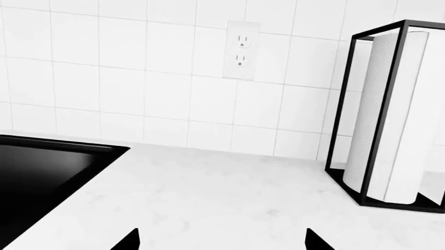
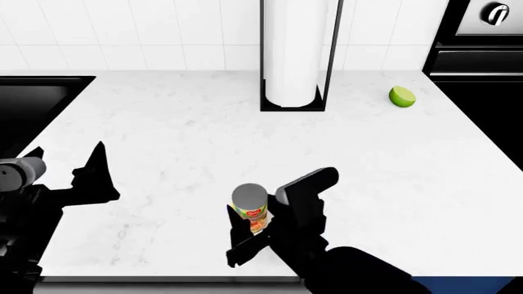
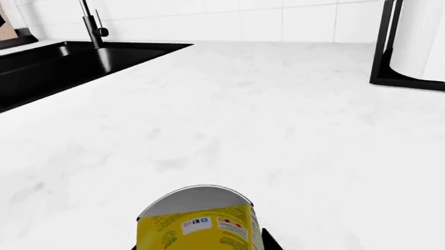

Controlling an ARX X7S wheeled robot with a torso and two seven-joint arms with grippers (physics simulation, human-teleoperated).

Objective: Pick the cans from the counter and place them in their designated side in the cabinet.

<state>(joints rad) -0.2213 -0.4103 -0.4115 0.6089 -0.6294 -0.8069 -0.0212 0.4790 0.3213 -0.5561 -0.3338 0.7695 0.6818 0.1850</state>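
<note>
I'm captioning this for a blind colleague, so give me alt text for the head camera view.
The right gripper holds an upright yellow-labelled tin can with a grey lid near the front edge of a white marble-look counter. The left gripper hovers open. Behind stand a paper towel roll in a black frame and a green lime.

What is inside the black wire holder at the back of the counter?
A white paper towel roll stands upright inside the holder, on its black base. The roll hides the holder's back side.

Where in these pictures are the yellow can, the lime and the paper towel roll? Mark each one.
yellow can (image 2: 250, 207): head view, on its label just below the grey lid.
lime (image 2: 401, 96): head view, middle of the fruit.
paper towel roll (image 2: 297, 52): head view, on the white roll's front.
</note>
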